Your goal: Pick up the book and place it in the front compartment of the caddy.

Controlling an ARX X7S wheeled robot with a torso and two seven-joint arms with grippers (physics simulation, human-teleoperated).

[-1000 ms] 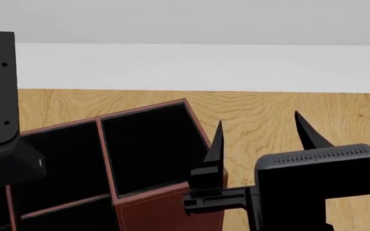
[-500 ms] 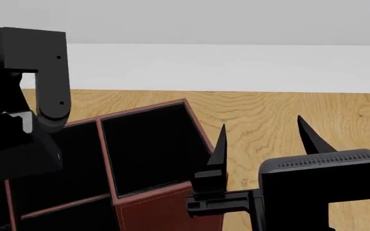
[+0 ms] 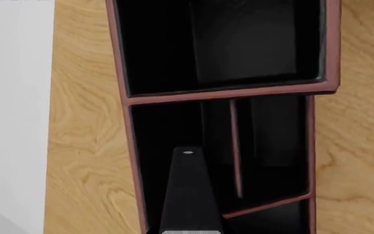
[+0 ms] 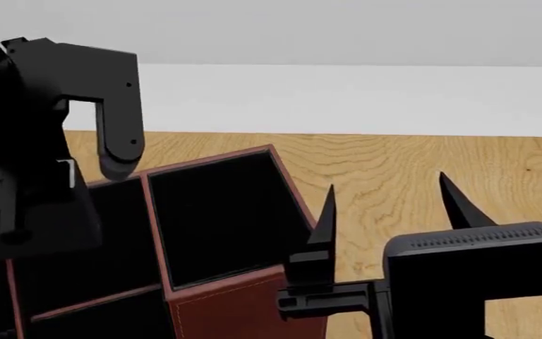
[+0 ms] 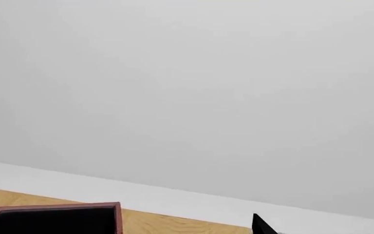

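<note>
The dark red caddy (image 4: pixel 243 311) with black-lined cells fills the lower left of the head view and most of the left wrist view (image 3: pixel 226 92). In the left wrist view the book (image 3: pixel 188 195), black and tapering away from the camera with a pale page edge nearest it, hangs over a narrow cell beside a red divider (image 3: pixel 234 146). My left arm (image 4: pixel 36 162) is above the caddy and hides its own fingers. My right gripper (image 4: pixel 391 205) is open and empty, right of the caddy, fingers pointing up. I cannot tell which cell is the front compartment.
The caddy stands on a light wooden table (image 4: pixel 394 162) with a white wall behind. The right wrist view shows mostly wall, a caddy corner (image 5: pixel 112 207) and one fingertip (image 5: pixel 262 225). Bare wood lies right of the caddy.
My left arm has swung in from the left edge toward the right, now farther over the caddy. The right gripper has sunk slightly.
</note>
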